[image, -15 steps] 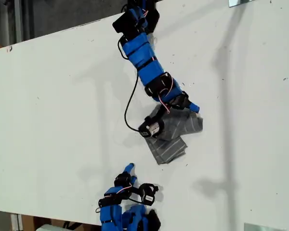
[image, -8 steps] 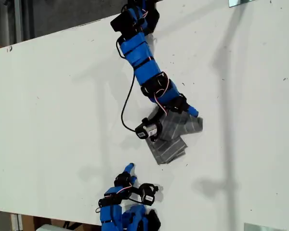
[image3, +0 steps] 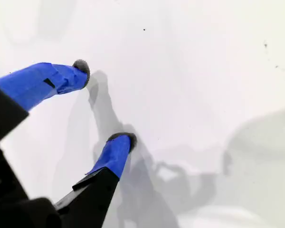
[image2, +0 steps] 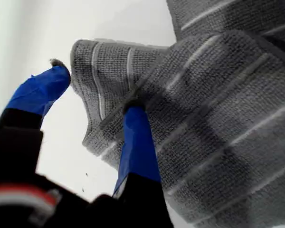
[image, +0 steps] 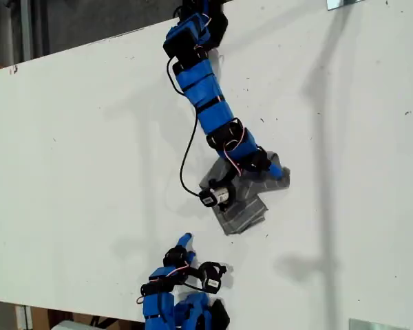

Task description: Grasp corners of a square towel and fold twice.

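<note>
Fingers (image2: 135, 130) over towel (image2: 218, 95), bare table (image: 89, 137)

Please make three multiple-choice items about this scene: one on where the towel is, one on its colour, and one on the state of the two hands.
1. Where is the towel in the exterior view?
A. On the white table, under the arm reaching from the top
B. Hanging over the table edge
C. Between the fingers of the arm at the bottom

2. What colour is the towel?
A. Blue with red dots
B. Grey with thin white stripes
C. Plain white

3. What state are the hands in?
A. Both shut on the towel
B. My first hand open at the bunched towel, my second hand open over bare table
C. Both holding one corner together

Answers:
1 A, the cloth lies beneath that arm.
2 B, the first wrist view shows the stripes.
3 B, each wrist view shows spread fingers.
</note>
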You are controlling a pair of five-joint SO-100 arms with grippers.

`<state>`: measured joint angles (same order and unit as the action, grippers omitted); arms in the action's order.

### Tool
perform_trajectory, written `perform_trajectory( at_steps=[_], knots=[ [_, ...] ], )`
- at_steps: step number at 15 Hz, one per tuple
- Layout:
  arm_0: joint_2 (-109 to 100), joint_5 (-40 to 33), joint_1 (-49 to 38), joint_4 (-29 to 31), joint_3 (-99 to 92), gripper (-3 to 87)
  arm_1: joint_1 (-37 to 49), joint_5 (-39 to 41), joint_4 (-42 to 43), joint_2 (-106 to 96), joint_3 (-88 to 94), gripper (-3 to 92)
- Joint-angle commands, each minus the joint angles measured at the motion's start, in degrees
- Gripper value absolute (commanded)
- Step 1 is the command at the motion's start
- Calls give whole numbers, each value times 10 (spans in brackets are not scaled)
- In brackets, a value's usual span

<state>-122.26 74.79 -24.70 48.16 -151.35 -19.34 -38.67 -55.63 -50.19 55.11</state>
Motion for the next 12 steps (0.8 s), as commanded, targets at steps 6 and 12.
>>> perform_trajectory(
  at_steps=[6,12],
  knots=[
    [-2,2,-7,-4,12,261,105,-117,-81,-4,-1,258],
    [-2,1,-7,-4,12,261,102,-136,-134,-12,-2,255]
  ],
)
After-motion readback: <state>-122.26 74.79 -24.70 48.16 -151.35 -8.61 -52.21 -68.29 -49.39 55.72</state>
